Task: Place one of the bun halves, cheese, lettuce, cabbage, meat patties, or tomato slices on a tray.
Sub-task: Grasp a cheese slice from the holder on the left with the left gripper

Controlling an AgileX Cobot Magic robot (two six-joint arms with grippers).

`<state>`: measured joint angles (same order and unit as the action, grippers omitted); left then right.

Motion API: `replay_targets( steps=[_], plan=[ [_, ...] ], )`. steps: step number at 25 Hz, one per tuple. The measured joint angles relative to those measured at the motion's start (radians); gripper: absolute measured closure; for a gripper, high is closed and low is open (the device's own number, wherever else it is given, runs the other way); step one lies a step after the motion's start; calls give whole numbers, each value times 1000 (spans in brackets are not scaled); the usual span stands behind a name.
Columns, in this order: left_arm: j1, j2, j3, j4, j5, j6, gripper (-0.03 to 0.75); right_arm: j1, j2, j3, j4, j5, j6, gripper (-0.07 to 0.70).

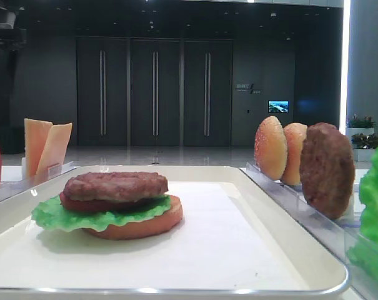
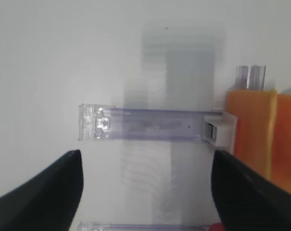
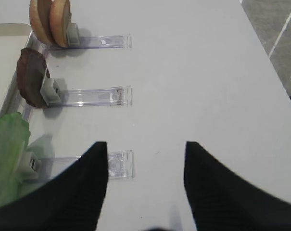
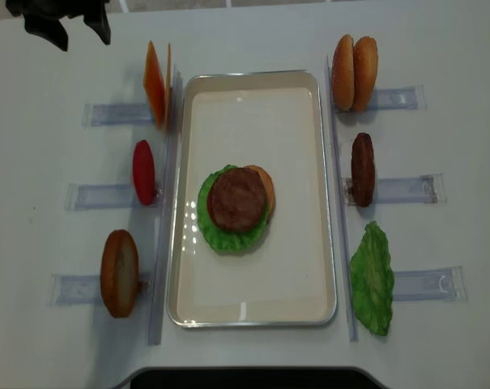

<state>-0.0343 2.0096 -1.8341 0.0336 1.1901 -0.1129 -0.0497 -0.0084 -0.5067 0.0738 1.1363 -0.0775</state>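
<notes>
On the tray [image 4: 253, 308] we count one stack: a flat bun half [image 1: 148, 226], lettuce [image 4: 220, 235], a tomato slice [image 1: 92, 204] and a meat patty [image 4: 237, 198] on top. The cheese [image 4: 155, 85] slices stand upright in the clear rack [image 4: 115, 113] just left of the tray's far corner. Our left gripper [image 2: 145, 192] hangs over that rack, jaws spread wide, holding nothing. Our right gripper [image 3: 145, 183] is likewise parted and empty above the table [image 3: 198, 72] by the spare lettuce leaf [image 3: 8, 154].

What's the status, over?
Both claws open, empty: left claw, right claw. Cheese racked left of tray. Nothing blocking.
</notes>
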Motion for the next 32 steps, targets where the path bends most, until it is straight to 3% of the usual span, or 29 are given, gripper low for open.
replay_targets(
  steps=[3, 7, 10, 15, 22, 32],
  plan=[
    [-88, 0, 0, 47, 28, -66, 83, 0, 0, 0, 0, 0, 0, 283],
    [-220, 0, -9, 78, 29, -182, 83, 0, 0, 0, 0, 0, 0, 283],
    [-280, 0, -11, 83, 24, -262, 83, 0, 0, 0, 0, 0, 0, 283],
    [-291, 0, -11, 91, 9, -354, 85, 0, 0, 0, 0, 0, 0, 283],
    [-290, 17, -11, 95, -84, -390, 133, 0, 0, 0, 0, 0, 0, 283],
    [-290, 142, -11, 105, -115, -386, 146, 0, 0, 0, 0, 0, 0, 283]
  ],
)
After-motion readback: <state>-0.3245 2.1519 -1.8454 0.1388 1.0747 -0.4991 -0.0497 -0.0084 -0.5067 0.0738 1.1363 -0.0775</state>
